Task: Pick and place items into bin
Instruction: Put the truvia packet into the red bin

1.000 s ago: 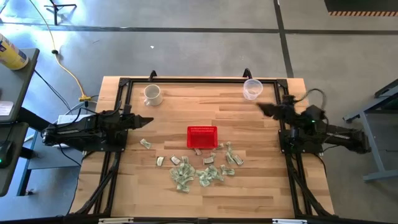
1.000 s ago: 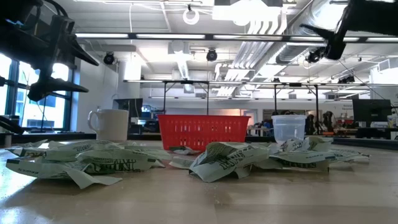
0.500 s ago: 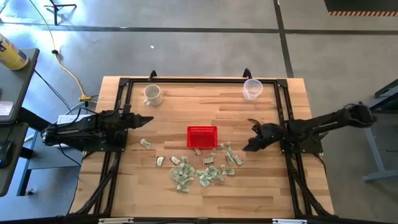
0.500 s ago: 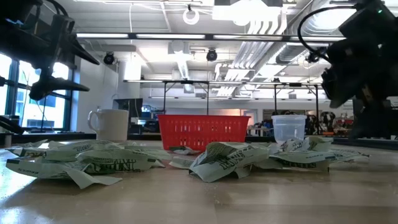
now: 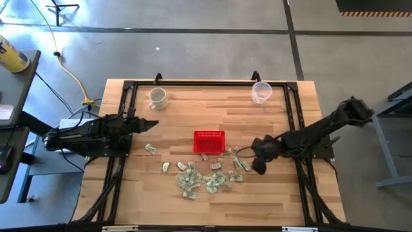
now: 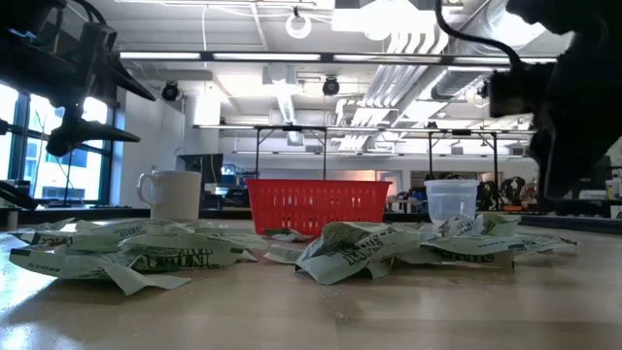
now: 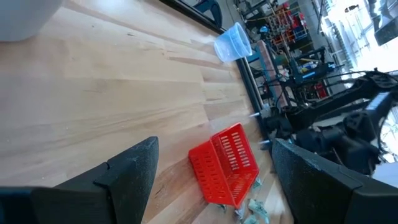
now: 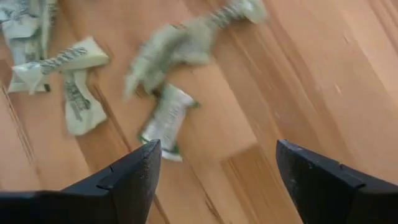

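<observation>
At desk centre: small bright red rectangular mesh-walled bin [image 5: 209, 142] on the pale wooden desk [image 5: 193, 200].
Items: crinkled pale green-and-white banknotes [image 5: 205, 176], scattered at the bin's 6 o'clock.
Right end effector [image 5: 256, 161]: fingers spread, above the scatter's 3 o'clock edge.
Right wrist view only: one banknote [image 8: 163, 119] lies between its fingers.
Left end effector [image 5: 149, 125]: spread, at the bin's 9 o'clock.

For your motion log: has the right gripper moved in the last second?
Yes. The right gripper, open, went from beside the clear cup toward the table's near side, to the banknotes.
</observation>
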